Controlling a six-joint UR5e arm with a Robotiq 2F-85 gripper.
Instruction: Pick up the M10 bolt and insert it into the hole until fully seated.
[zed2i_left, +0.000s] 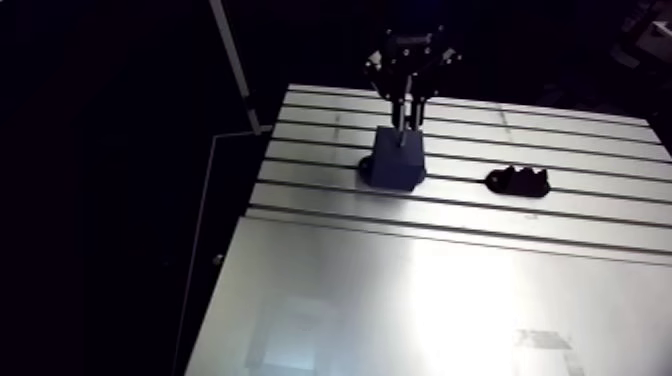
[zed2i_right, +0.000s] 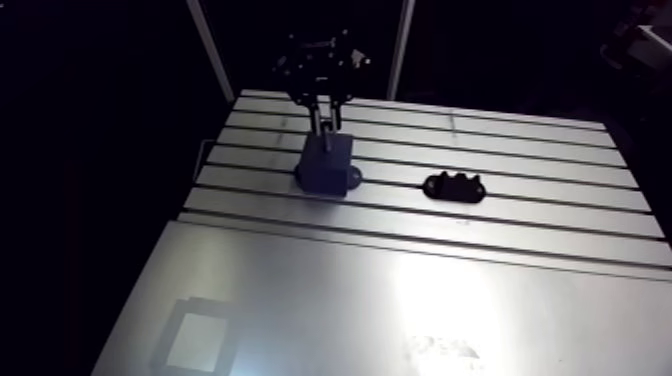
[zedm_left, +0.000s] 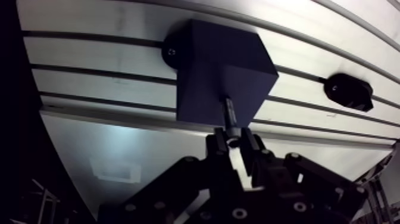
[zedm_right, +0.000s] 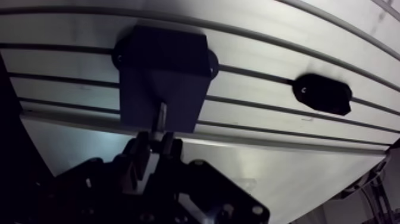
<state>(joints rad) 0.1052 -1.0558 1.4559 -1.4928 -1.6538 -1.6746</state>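
We read the two fingers (zedm_left: 221, 145) as clenched on the M10 bolt (zedm_left: 228, 114): in the wrist view its top end sits pinched between the fingertips and the shank sticks out ahead of the gripper (zedm_left: 232, 139). The bolt's far end meets the top face of the dark block (zedm_left: 217, 68). We cannot tell whether the tip has entered the hole, since the hole itself is not visible. The arm view shows the gripper directly above the block, with the pale shank running nearly upright between the two. The block has a rounded ear with a small fastener at its base, and it stands on the slotted part of the tabletop (zed2i_left: 330, 300), in the far half and left of the middle. Well apart from it toward the right edge, a low black fixture (zed2i_left: 518, 182) with a lumpy outline lies flat across the same band of slots. The near half of the tabletop is a smooth plate that shows a bright glare patch.
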